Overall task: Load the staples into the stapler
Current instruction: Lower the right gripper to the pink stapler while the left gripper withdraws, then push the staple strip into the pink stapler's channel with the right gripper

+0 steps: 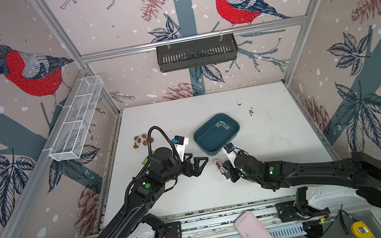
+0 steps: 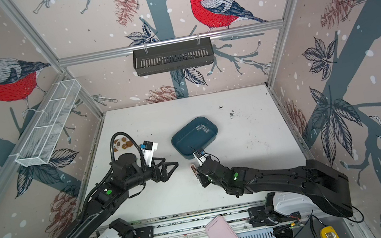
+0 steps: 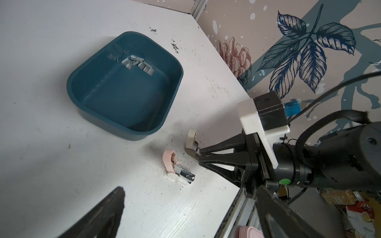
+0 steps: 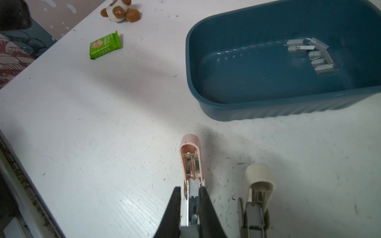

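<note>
A pink stapler point(image 4: 190, 156) lies open on the white table, lid flipped back, metal rail bare point(image 3: 185, 175). My right gripper point(image 4: 189, 188) hangs just over the rail's front end, shut on a short silvery bar point(image 4: 193, 184) that looks like a staple strip. More staples point(image 4: 315, 53) lie in a heap in the blue tub point(image 3: 70, 86); they also show in a top view as staples point(image 1: 223, 125). My left gripper point(image 1: 201, 166) hovers wide open and empty left of the stapler point(image 1: 218, 166). In the left wrist view the pink stapler lies just beyond my left gripper point(image 3: 189, 191).
A second, cream stapler point(image 4: 258, 175) lies open beside my right fingers. A plush toy point(image 4: 120, 10) and a green packet point(image 4: 105, 44) lie at the far left. A pink case point(image 1: 256, 234) sits on the front rail, a yellow tape measure point(image 1: 361, 230) to its right.
</note>
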`<control>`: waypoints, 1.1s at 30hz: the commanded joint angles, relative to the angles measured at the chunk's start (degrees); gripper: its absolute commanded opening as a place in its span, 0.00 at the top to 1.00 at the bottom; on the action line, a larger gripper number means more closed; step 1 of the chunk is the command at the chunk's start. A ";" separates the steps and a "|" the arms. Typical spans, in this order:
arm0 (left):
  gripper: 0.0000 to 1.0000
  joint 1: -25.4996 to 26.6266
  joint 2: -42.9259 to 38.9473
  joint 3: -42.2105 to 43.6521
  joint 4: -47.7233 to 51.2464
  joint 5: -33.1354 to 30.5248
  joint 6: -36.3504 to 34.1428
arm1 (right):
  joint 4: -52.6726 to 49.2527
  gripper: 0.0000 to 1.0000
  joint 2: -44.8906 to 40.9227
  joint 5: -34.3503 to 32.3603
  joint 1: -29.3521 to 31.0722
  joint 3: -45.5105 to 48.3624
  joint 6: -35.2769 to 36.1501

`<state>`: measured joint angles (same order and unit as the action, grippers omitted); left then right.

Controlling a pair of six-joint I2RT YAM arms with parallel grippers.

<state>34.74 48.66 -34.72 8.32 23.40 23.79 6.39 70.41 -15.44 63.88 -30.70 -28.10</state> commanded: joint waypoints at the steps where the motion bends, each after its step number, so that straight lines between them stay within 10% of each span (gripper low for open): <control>1: 0.01 0.09 1.03 0.49 -4.84 1.44 0.56 | 2.76 0.84 1.12 -3.10 0.76 0.37 0.81; 33: 0.01 0.98 1.63 4.99 -12.31 2.71 1.17 | 5.65 0.85 13.76 -5.56 3.00 -0.42 -1.41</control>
<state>35.57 50.43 -29.67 -0.95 25.54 25.41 10.85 83.92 -19.66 66.67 -30.76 -28.75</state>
